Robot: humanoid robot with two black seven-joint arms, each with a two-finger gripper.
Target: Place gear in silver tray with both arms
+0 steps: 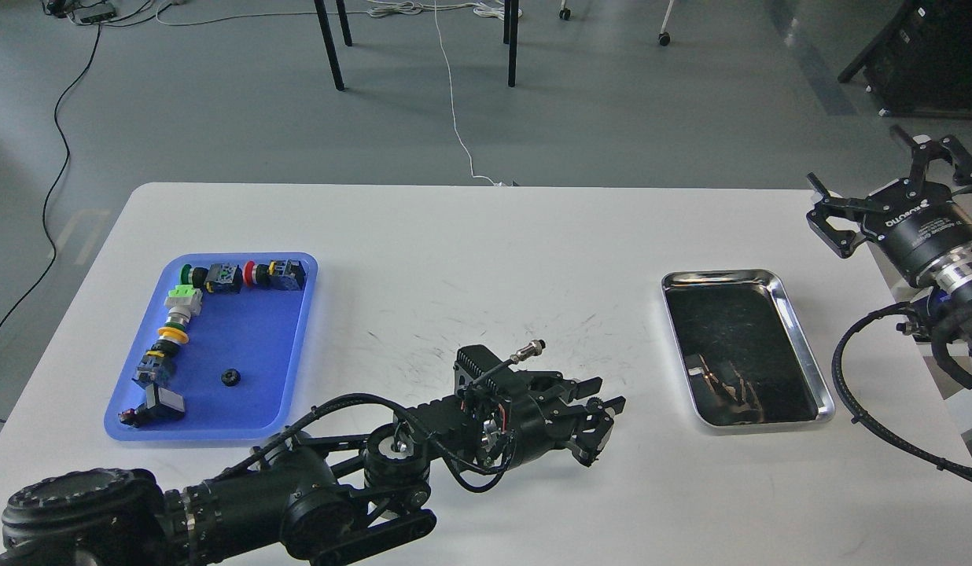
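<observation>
Gear [231, 377]: small black disc, lower middle of the blue tray [297, 346], frame left. Looks light, stiff, low-profile; pinch across its rim. Silver tray [808, 346] at right holds no gear. Left gripper [600, 417] bottom centre: jaws partly open, holding nothing, I think. Right gripper [887, 196] upper right: jaws wide, nothing held.

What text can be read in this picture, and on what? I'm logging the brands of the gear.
Right gripper: white lettering on its black body, upside down in this view, too blurred to read surely; smaller print beside it is unreadable.
Left gripper: no readable text.
Silver tray: no text.
Blue tray and its parts: no readable labels.
</observation>
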